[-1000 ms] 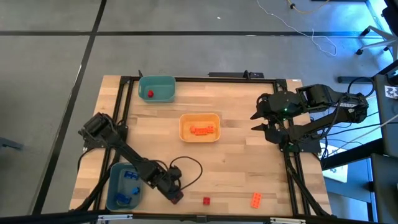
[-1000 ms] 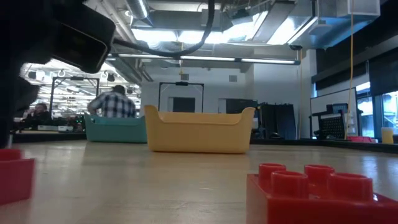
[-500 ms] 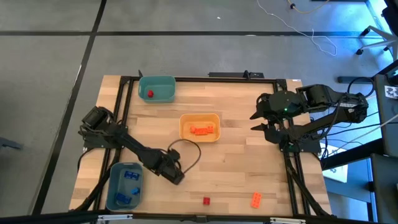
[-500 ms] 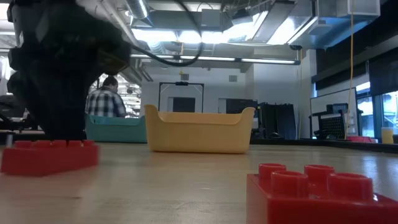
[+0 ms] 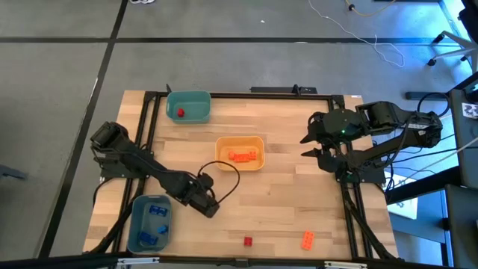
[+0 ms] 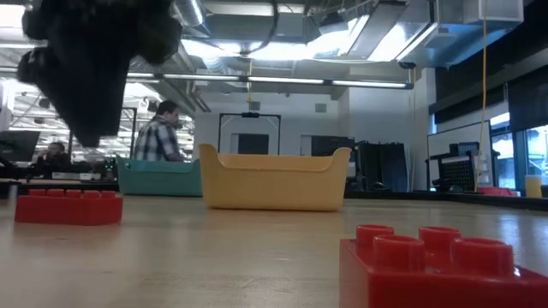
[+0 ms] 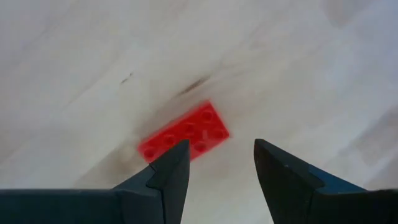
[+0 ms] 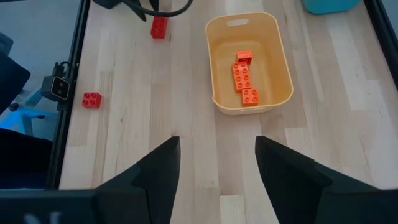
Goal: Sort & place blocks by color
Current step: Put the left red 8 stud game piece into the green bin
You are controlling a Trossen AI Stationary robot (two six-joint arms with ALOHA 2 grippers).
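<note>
While both fingers released: yellow bin [image 5: 221, 155] holds orange blocks [image 5: 244, 156]; teal bin [image 5: 200, 114], red block [image 5: 180, 113].

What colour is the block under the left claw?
Red block, best seen in the left wrist view.

overhead cam straight down; low cam level, both sharing yellow bin [image 5: 240, 152]

A wooden table [image 5: 284, 187] fills the middle, framed by black rails. Three bins sit on it. The teal bin [image 5: 188, 106] is at the far edge, the yellow bin [image 5: 240, 152] sits mid-table, and the blue bin [image 5: 149, 223] is at the near left corner. Grey floor [image 5: 60, 90] lies around. White cables [image 5: 373, 30] trail across it. Beyond the table, a person [image 6: 158, 133] in a plaid shirt stands behind the teal bin.
</note>
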